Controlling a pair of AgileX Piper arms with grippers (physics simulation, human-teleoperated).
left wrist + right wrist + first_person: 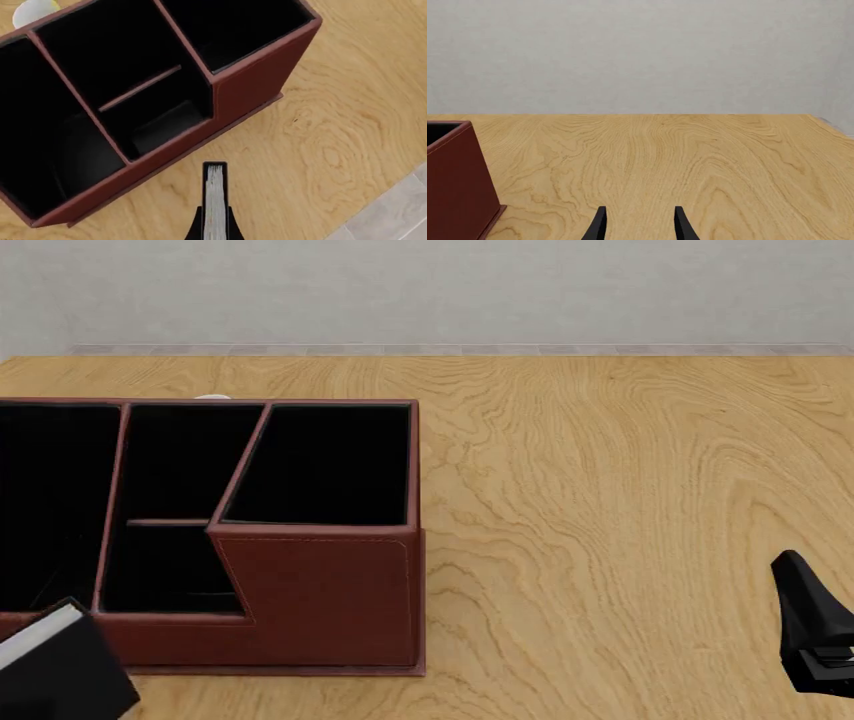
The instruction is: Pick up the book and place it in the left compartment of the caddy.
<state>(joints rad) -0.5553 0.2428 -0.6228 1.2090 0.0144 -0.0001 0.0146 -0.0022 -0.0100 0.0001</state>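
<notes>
Gripping the book (214, 200) pages-up between its fingers, the left gripper (213, 227) holds it above the table (627, 500), just off the near front wall of the caddy (320, 590), whose left compartment (54, 500) lies at the table's left edge. The right gripper (639, 225) hovers with fingers apart over bare wood near the right edge.

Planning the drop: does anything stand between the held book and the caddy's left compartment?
Nothing visible but the caddy's near rim does. The left tool holds the book raised near the caddy, and the left compartment shows an open black interior. Only the caddy's near rim lies between, below the book.
</notes>
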